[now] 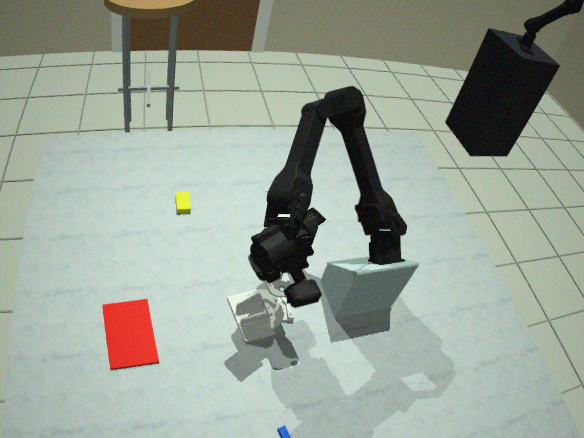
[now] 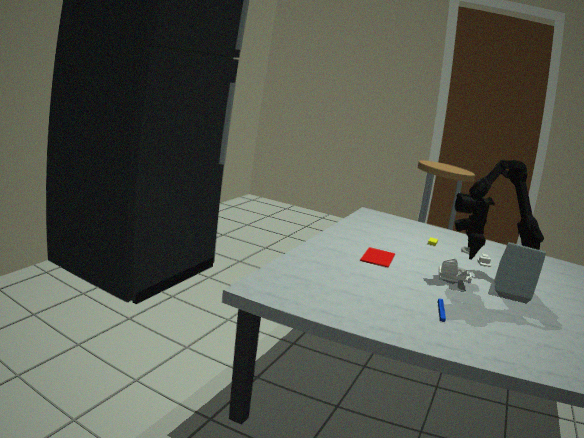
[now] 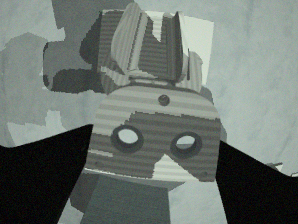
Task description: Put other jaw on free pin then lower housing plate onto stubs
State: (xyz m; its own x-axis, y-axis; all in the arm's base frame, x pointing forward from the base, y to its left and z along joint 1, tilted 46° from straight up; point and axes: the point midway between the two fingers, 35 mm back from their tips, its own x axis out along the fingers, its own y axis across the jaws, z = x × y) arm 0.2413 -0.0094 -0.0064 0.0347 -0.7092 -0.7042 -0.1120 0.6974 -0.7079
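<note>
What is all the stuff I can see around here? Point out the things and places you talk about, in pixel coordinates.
plate with two holes (image 3: 156,107): one, pale, in the hand
base piece (image 1: 252,332) (image 3: 206,45): one, pale, on the table beyond the plate
red rectangle (image 1: 131,334) (image 2: 378,257): one, flat on the table
yellow block (image 1: 183,202) (image 2: 432,241): one, table
blue bar (image 1: 283,431) (image 2: 441,310): one, table
stool (image 1: 150,6) (image 2: 445,170): one, tan seat, behind the table
door (image 2: 495,100): one, brown, back wall
arm (image 1: 362,160) (image 2: 522,200): one, black, on a grey-blue stand
hand (image 3: 154,139): one, black, gripping the plate

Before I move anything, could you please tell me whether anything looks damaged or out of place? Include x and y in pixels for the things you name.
Nothing stands out: the gripper (image 3: 154,139) holds the housing plate (image 3: 112,117), with no visible damage, and the red sheet (image 1: 131,334) (image 2: 378,257) lies flat.
</note>
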